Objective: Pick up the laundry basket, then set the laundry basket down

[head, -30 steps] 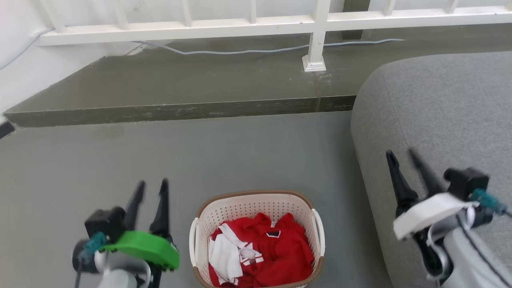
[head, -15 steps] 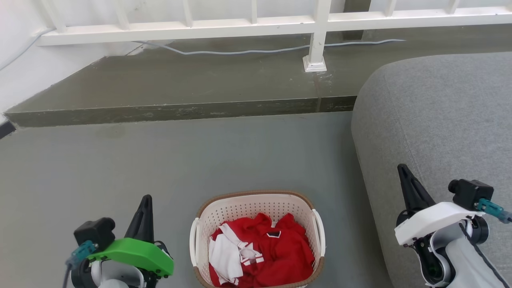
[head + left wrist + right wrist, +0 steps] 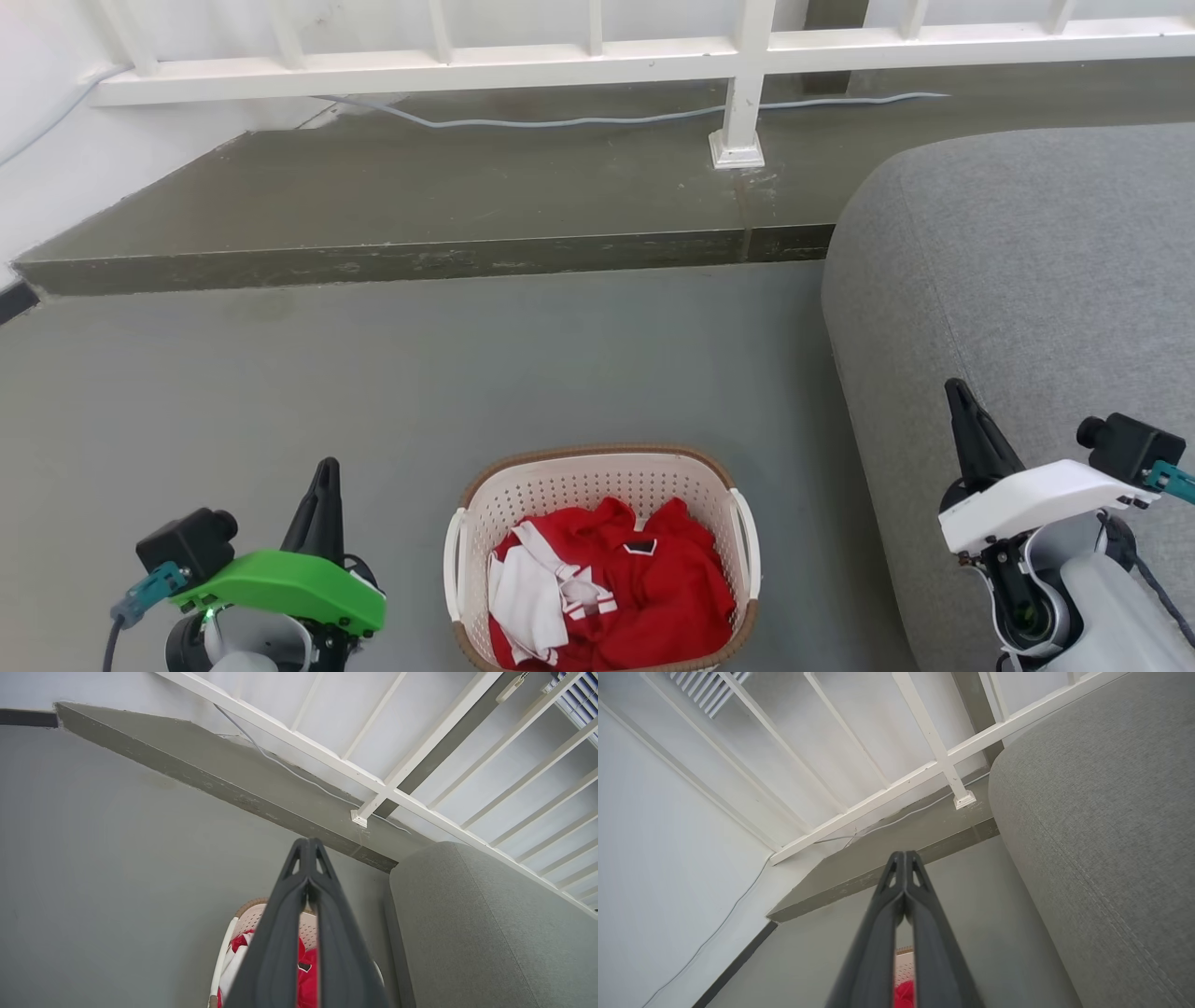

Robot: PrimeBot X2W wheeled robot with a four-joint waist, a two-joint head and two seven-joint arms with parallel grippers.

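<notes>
Your left gripper (image 3: 325, 469) hovers with its fingers pressed together on nothing, left of the laundry basket (image 3: 597, 483), which sits on the grey floor (image 3: 467, 373) holding red and white clothes (image 3: 644, 588), while your right gripper (image 3: 956, 392), likewise closed and empty, hangs by the grey sofa (image 3: 1027, 261).
</notes>
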